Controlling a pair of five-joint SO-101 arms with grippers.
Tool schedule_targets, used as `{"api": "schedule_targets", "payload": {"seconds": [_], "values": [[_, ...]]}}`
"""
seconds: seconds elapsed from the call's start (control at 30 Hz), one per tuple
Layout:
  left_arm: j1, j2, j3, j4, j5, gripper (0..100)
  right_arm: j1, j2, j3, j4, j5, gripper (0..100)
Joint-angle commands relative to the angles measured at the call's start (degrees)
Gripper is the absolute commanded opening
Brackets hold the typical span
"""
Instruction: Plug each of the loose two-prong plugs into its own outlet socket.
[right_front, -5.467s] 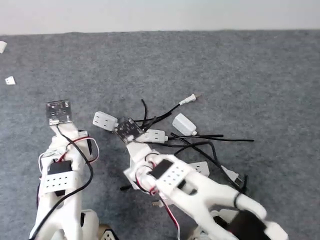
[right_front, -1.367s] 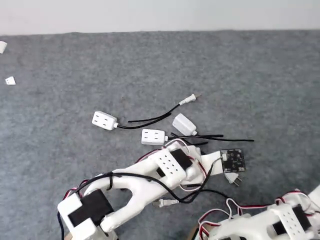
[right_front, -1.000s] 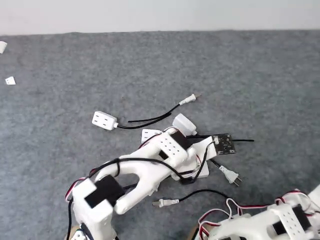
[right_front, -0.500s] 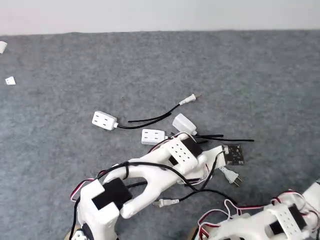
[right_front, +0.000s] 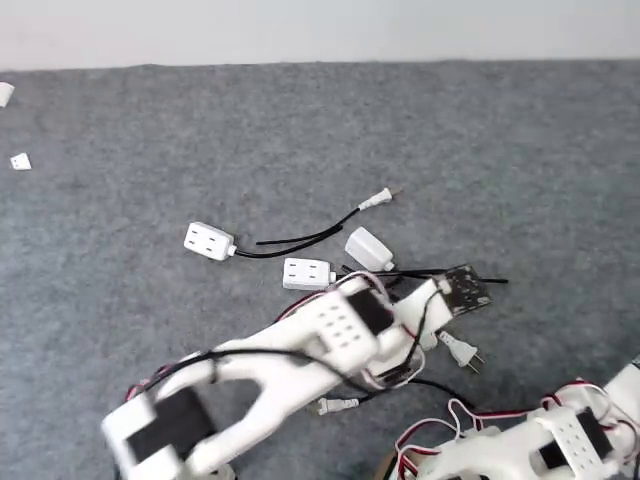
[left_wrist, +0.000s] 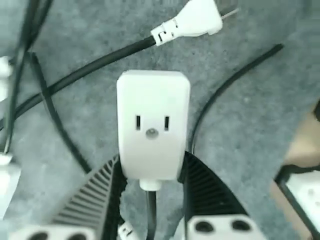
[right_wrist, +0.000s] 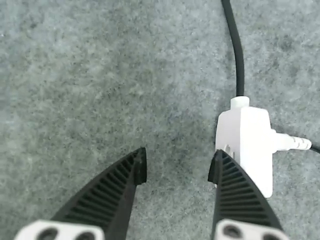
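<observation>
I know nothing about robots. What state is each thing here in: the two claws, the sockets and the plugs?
Left gripper: shut on a single socket, nothing plugged into it.
Right gripper: open, holding nothing.
Left socket block: empty.
Middle socket block: empty.
Far plug: unplugged.
Right-hand plug: unplugged.
Near plug: unplugged.

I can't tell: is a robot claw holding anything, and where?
The left gripper pinches a white outlet socket by its sides at the cord end. The right gripper is open, holding nothing.
</observation>
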Motion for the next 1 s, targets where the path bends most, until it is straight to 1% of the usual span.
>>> {"api": "schedule_targets", "payload": {"seconds": [0.0,0.17,0.33,0.4,0.47,0.57,0.7,0.77,0.83,0.97], "values": [[-4.7,-19.2,10.2,-3.2,3.6,1,-1.3,-0.2,-0.6,-1.3,0.4,19.7],[-12.8,-36.8,23.7,-3.2,3.9,1,-4.0,0.2,-0.4,-0.7,0.5,19.7],[-25.6,-51.7,34.3,-3.3,3.9,1,-5.5,0.2,-0.4,-0.1,0.4,19.7],[-30.9,-56.0,37.2,-3.3,3.9,1,-6.5,-0.2,-0.4,2.1,0.4,19.7],[-34.8,-58.8,40.3,-3.3,3.9,1,-8.2,-0.2,-0.4,3.8,0.4,19.7],[-37.0,-59.5,44.2,-3.7,3.6,3,-9.8,-0.2,-0.4,4.5,0.6,19.7],[-37.5,-57.7,47.3,-6.9,4.0,11,-9.8,-0.2,-0.4,4.5,0.7,19.7],[-39.2,-55.4,47.3,-7.4,5.2,14,-9.8,0.1,-0.4,4.5,0.8,19.7],[-41.2,-52.6,47.0,-7.5,7.0,15,-9.8,0.1,-0.4,4.5,0.8,19.7],[-43.8,-45.4,45.1,-7.5,7.2,15,-9.8,0.1,-0.4,4.5,0.8,19.7]]}}
